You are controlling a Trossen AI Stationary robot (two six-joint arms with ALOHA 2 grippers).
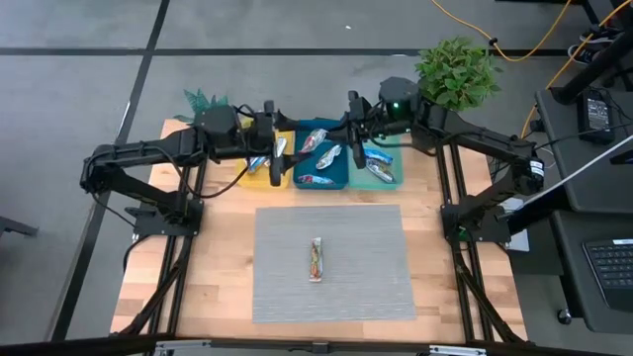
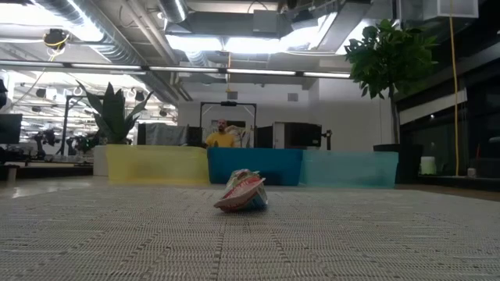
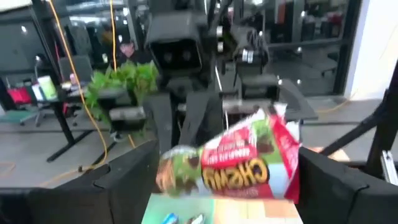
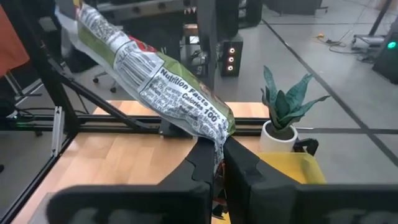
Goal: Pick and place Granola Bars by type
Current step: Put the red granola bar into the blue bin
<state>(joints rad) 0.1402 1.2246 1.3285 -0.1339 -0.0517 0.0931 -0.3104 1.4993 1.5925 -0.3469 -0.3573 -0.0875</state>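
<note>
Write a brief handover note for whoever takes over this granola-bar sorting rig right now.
Left gripper: open, above the trays near the yellow tray.
Right gripper: shut on one end of a green-and-red bar.
Done: sorted bars lie in the blue tray and teal tray.
Left: place the held bar; fetch the lone bar from the grey mat.

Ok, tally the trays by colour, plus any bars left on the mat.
Yellow tray: 2
Blue tray: 2
Teal tray: 2
Bar on the mat: 1
Total: 7
</note>
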